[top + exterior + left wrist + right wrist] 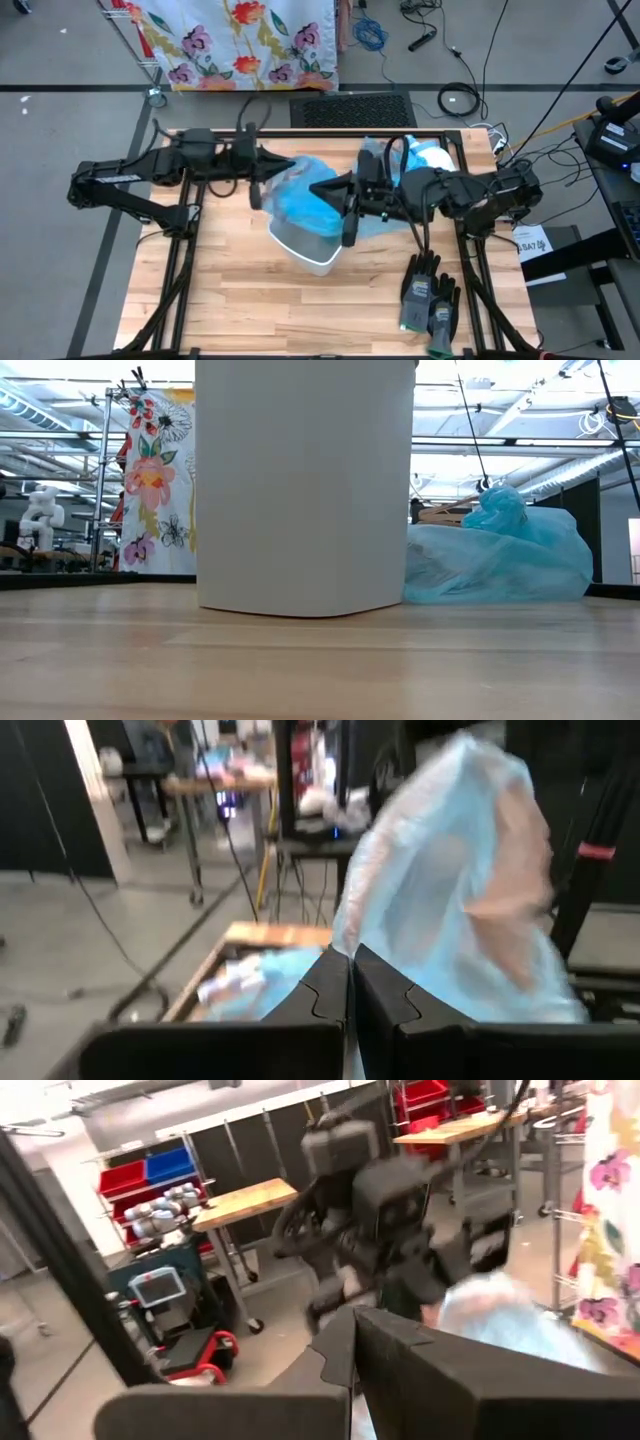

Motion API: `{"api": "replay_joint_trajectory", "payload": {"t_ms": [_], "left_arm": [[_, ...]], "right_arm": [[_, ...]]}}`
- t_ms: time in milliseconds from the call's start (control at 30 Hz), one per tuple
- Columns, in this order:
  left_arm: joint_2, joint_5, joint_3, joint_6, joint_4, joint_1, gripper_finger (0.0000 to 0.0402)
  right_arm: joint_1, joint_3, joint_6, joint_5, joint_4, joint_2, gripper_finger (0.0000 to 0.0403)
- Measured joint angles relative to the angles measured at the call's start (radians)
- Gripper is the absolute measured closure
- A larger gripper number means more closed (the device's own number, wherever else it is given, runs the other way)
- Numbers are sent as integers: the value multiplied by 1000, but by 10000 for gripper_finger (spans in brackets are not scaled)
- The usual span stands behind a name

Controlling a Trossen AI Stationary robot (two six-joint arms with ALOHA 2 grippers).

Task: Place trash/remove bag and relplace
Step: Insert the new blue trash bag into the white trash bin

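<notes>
A thin light-blue bag (300, 200) is spread between my two grippers above the far side of the white bin (312, 255). My left gripper (262, 192) is shut on its left side, my right gripper (338, 190) on its right side; both point level toward each other. In the low view the bin (305, 485) stands upright on the table. Beside it a second blue bag (500, 555), knotted at the top and filled, rests on its underside. No loose trash shows. My left gripper pinches the bag's film (352, 952) between its two shut fingers, coming level from the table's left. The film billows up and away beyond the fingertips, slack, clear of the table. One layer or several, I cannot tell. My right gripper is shut on the bag's right side (325, 192), coming level from the table's right. In the right wrist view the bag (500, 1320) shows just past the fingers, which hide the place of contact. The bag hangs clear of the table, over the bin.
The filled bag (425, 160) lies at the table's far right. A pair of grey-black gloves (430, 298) lies near the front right corner. Bare wood (210, 290) stretches along the table's near left. A flowered cloth (250, 40) hangs beyond the far edge.
</notes>
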Motion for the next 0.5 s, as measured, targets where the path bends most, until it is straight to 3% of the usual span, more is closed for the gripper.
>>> {"api": "replay_joint_trajectory", "payload": {"t_ms": [500], "left_arm": [[68,-4,0,-19,-18,0,391]], "right_arm": [[-132,10,-18,-32,-48,27,403]]}}
